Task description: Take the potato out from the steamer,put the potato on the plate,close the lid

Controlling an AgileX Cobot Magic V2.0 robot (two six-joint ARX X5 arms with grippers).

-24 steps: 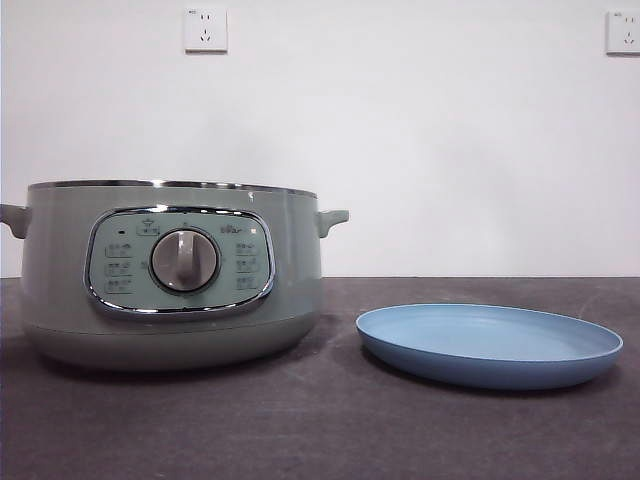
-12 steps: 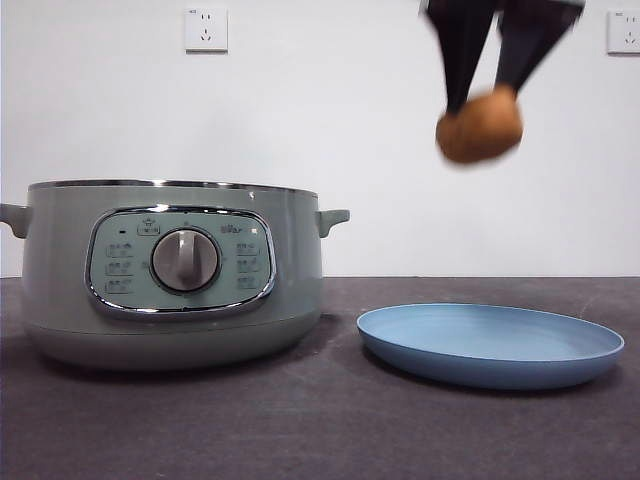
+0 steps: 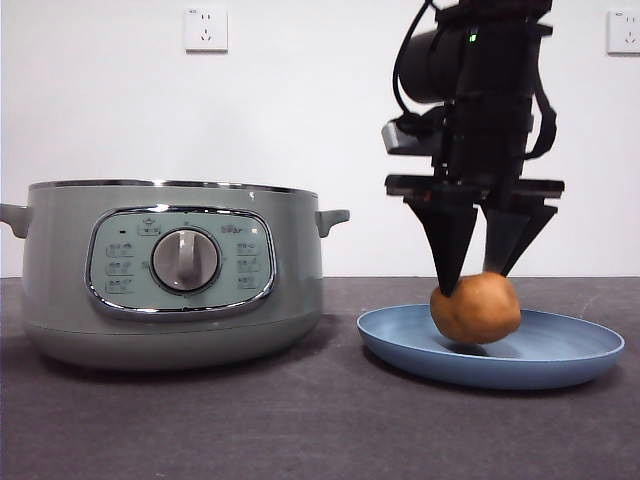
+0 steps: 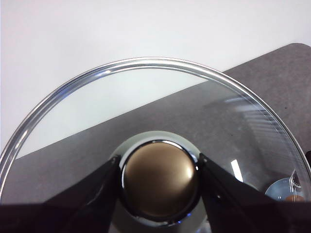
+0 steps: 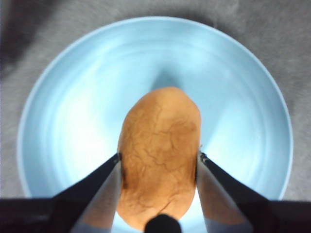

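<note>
While just above the plate, the potato sits between the right fingers — clamped, left fingers gripping the lid.

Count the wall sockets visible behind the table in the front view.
2. One socket is on the wall above the pot; the other socket is at the picture's upper right edge, partly cropped. The arm could be hiding more wall.
</note>
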